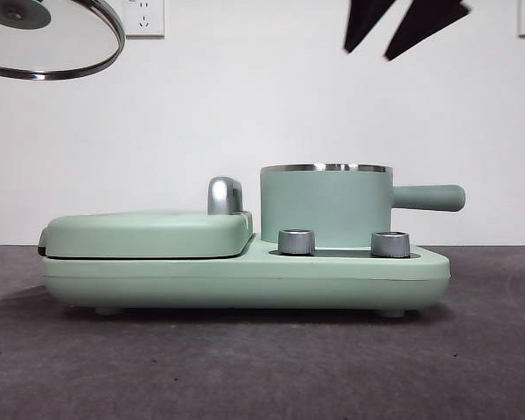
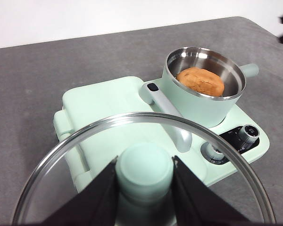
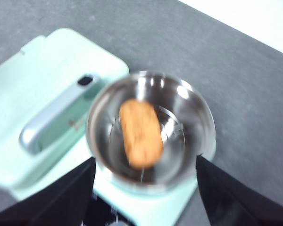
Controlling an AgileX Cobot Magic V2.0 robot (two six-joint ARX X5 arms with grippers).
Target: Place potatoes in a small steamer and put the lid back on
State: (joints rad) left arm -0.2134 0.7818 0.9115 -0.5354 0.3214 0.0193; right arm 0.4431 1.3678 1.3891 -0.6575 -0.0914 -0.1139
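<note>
Left gripper [image 2: 144, 188]: its two black jaws are pinched on the mint-green knob [image 2: 144, 170] of the glass lid [image 2: 85, 141], one jaw on each side of the knob. The lid, a clear disc with a steel rim, is held in the air, high and to one side of the appliance; in the front view it appears at the top corner [image 1: 61, 44], well above the flat griddle cover [image 1: 149, 232] and clear of it.

Right gripper [image 3: 144, 188]: jaws spread wide, nothing between them. It hangs above the small steamer [image 3: 151, 127], whose open mouth lies between the two jaw tips in the right wrist view. In the front view this gripper shows as two black points [image 1: 402, 26] at the top edge, above the pot and apart from it.

Potato [image 2: 200, 81]: one oval orange-brown lump lying inside the steamer on its steel floor, roughly central. It is hidden by the pot wall in the front view.

Small steamer [image 1: 325, 206]: mint-green pot with steel rim, uncovered, standing upright on the mint-green appliance base [image 1: 245, 276], its straight side handle [image 1: 429, 197] pointing away from the griddle. Beside it lies the closed griddle cover with its chrome handle [image 1: 224, 195]. Two metal dials [image 1: 297, 241] sit at the front of the base below the pot. The base stands on the grey counter [image 1: 245, 367].
</note>
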